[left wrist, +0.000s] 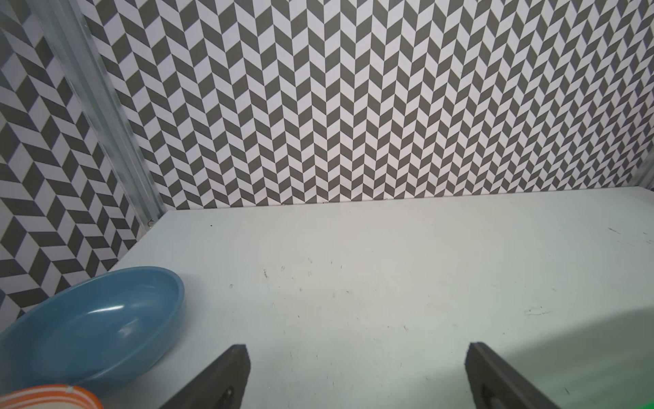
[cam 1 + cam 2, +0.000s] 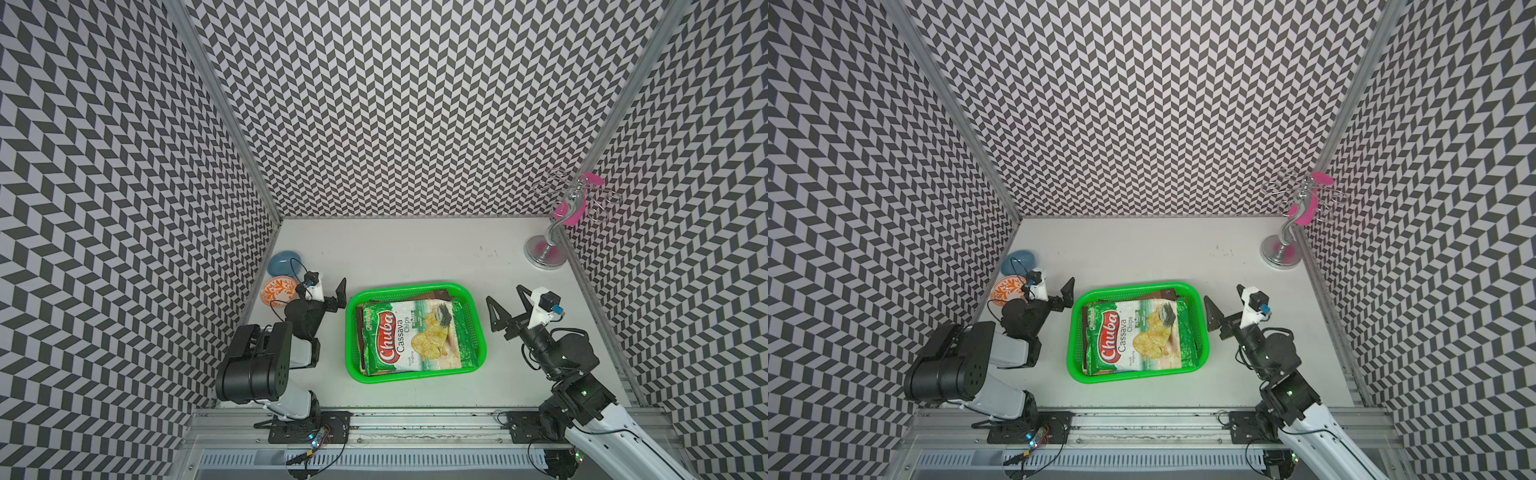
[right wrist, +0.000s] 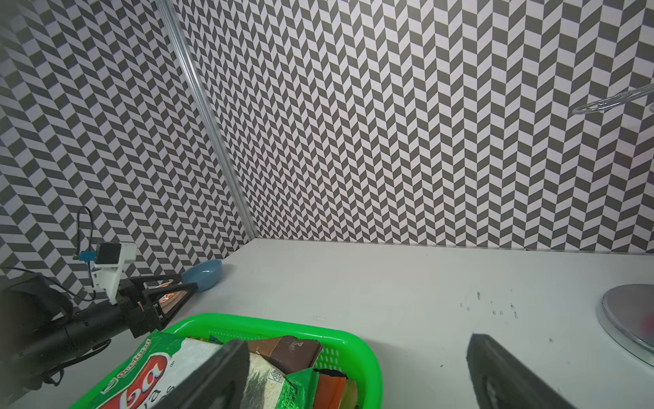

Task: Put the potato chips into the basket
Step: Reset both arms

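The bright green basket (image 2: 415, 287) (image 2: 1136, 287) sits mid-table between my two arms. A stack of potato chips bags fills it; on top lies the green-white "Chuba" bag (image 2: 411, 336) (image 2: 1133, 337). In the right wrist view, brown (image 3: 286, 350) and orange bag edges stick out under it near the basket rim (image 3: 283, 325). My left gripper (image 2: 328, 286) (image 1: 357, 348) hangs open and empty to the left of the basket. My right gripper (image 2: 503, 293) (image 3: 357, 341) is open and empty just right of the basket, by its far right corner.
A blue bowl (image 2: 284, 262) (image 1: 95, 318) and an orange patterned bowl (image 2: 277, 291) stand against the left wall beside my left gripper. A metal stand with pink pieces (image 2: 544, 249) occupies the far right corner. Patterned walls close in three sides.
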